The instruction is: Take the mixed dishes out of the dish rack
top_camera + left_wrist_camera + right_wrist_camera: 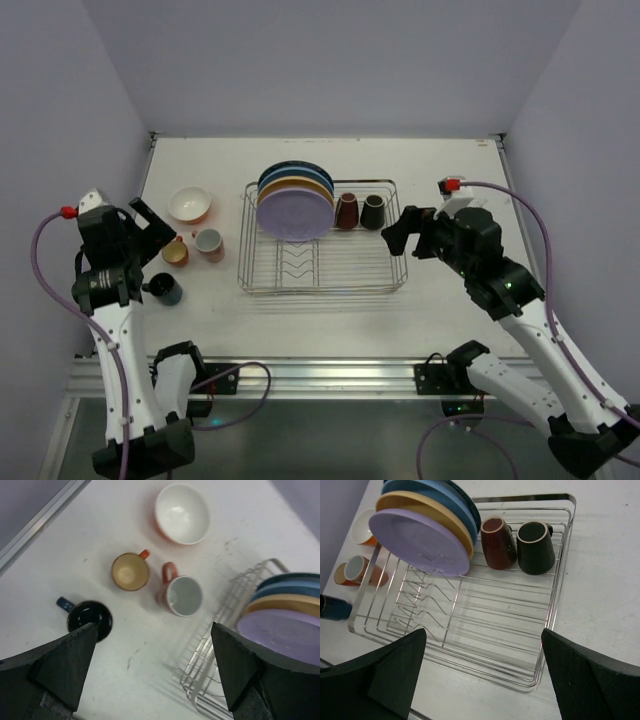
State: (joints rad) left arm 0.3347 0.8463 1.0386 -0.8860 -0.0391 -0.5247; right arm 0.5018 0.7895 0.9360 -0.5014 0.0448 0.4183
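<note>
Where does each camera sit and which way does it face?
Top external: above and behind the bases, looking down on the dish rack; left arm and right arm show.
Left wrist: on that arm, looking down at the bowl and pink cup; open jaws below.
Right wrist: on that arm, looking down into the rack; open jaws below.
Shared by both wrists: the lavender plate.

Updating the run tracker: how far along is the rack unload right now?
Done: orange bowl, orange cup, pink cup and blue cup sit on the table left of the dish rack. In hand: nothing; left gripper and right gripper are both open and empty. Left: the plates, lavender in front, plus brown cup and black cup in the rack.
</note>
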